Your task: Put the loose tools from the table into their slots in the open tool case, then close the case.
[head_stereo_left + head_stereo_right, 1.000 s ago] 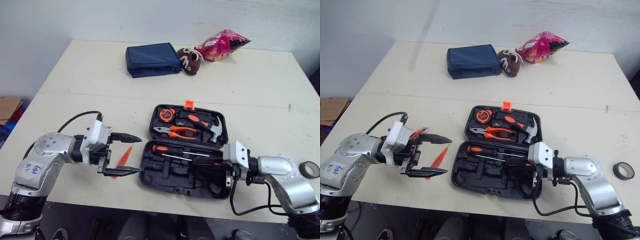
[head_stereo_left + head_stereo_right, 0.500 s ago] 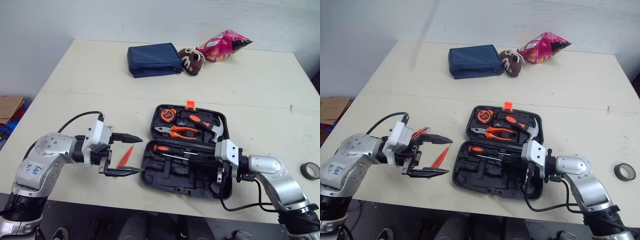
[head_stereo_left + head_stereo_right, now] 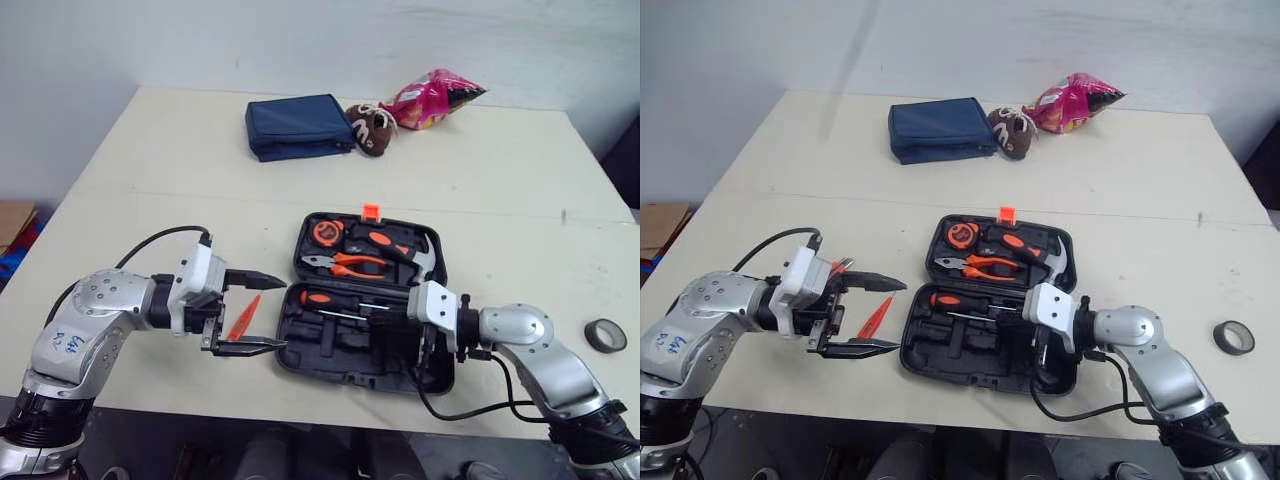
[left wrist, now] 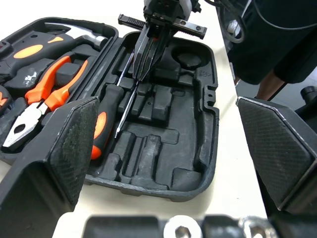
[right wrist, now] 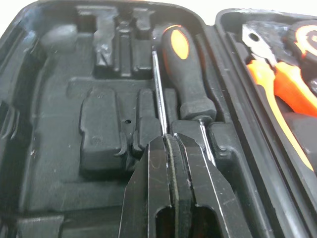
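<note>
Orange tool (image 3: 243, 317): slim, tapered, lying flat on counter (image 3: 150, 200) just beside tool case (image 3: 340, 348), on robot's-left side of it. Likely light, stiff, smooth plastic (may skid under pinch); best hold across mid-body. Left claw (image 3: 284, 312) gapes wide, empty, fingers well above tool. Case: black moulded hard plastic, recessed slots; orange-black screwdriver (image 5: 185, 74) and pliers (image 3: 345, 264) seated in case. Right claw (image 5: 172, 139) pressed closed inside case's near half, tips at thin steel shaft; pinching it or not, cannot tell.
</note>
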{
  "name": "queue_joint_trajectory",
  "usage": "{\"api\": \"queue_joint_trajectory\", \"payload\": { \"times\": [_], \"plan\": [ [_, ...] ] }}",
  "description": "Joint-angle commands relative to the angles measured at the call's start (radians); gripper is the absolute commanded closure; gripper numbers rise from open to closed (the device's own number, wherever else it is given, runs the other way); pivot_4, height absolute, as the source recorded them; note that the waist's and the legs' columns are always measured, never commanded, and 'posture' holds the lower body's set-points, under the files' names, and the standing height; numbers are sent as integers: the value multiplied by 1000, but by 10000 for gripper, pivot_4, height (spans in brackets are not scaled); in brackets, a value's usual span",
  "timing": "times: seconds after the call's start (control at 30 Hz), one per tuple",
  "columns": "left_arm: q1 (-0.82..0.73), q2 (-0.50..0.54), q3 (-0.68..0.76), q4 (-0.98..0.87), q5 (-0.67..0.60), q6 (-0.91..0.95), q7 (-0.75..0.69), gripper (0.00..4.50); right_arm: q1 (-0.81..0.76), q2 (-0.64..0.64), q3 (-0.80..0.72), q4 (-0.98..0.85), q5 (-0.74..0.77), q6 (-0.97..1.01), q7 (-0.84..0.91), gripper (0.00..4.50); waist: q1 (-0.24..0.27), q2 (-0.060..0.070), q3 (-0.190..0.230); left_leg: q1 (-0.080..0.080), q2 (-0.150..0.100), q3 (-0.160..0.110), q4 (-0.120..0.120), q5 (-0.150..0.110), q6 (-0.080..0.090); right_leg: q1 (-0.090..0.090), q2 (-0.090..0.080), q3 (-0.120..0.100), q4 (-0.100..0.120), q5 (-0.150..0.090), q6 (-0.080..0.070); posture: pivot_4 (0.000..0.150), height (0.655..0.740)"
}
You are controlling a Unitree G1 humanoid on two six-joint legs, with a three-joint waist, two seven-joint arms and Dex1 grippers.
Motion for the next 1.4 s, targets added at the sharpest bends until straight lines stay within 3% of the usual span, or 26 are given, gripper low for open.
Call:
{"api": "queue_joint_trajectory", "payload": {
  "times": [0.03, 0.1, 0.17, 0.2, 0.27, 0.5, 0.77, 0.93, 1.07, 1.4],
  "plan": [
    [7, -2, 26, 18, 32, -56, 10, 0, 40, 29, -131, 15, 80, -134, -5, 44890, 2, 3, 2, 0, 0, 0, -1, 0, 0, -1, 0, 0, 0, 0, -1, 1500, 7400],
    [22, 9, 52, 56, 29, -71, -7, 0, 88, 6, -228, -22, 166, -141, 36, 44890, 7, 9, 6, -3, 0, 0, -1, 0, 0, -4, 0, 0, 0, 0, -1, 1500, 7400],
    [30, 52, 71, 109, 45, -86, -47, 0, 159, -66, -326, -90, 298, -24, 93, 44890, 11, 12, 7, -6, 0, 0, -2, 0, 0, -5, 0, -1, 1, 0, -1, 1500, 7400],
    [15, 68, 94, 162, 56, -96, -41, 0, 188, -93, -397, -110, 345, 7, 92, 41816, 12, 12, 7, -9, 0, -1, -2, 0, 0, -7, 0, -2, 1, 0, -1, 1500, 7400],
    [-11, 91, 135, 251, 70, -116, -28, 0, 228, -127, -514, -119, 372, 9, 74, 35204, 16, 12, 7, -12, 0, -1, -2, 0, 0, -10, 1, -3, 1, 0, -1, 1500, 7400],
    [-48, 186, 234, 652, 181, -315, -53, 0, 448, -200, -936, 73, 266, -183, 132, 309, 26, 12, 8, -16, -1, 4, -1, 1, 2, -18, 1, -2, 7, 0, 0, 1500, 7400],
    [-201, 267, 290, 1183, 290, -566, 55, 0, 680, -224, -1269, 575, 156, -444, 115, 309, 29, 10, 8, -16, -3, 9, -4, 0, 4, -20, 0, -2, 6, 1, 2, 1500, 7400],
    [-232, 313, 276, 1393, 360, -658, 129, 0, 755, -223, -1342, 740, 141, -561, 50, 309, 13, 10, 8, -12, -3, 14, -4, 0, 5, -19, -1, -2, 7, 1, 3, 1500, 7400],
    [-193, 336, 303, 1429, 336, -648, 64, 0, 835, -213, -1326, 811, 125, -653, 58, 309, -1, 10, 8, -6, -2, 16, -7, 0, 4, -16, -2, 2, 8, 1, 2, 1500, 7400],
    [-194, 314, 330, 1409, 322, -657, 16, 0, 719, -234, -1206, 747, 169, -616, 41, 309, -14, 10, 8, -3, 0, 19, -9, -1, 2, -17, -2, 13, 8, 1, 2, 1500, 7400]
  ]
}}
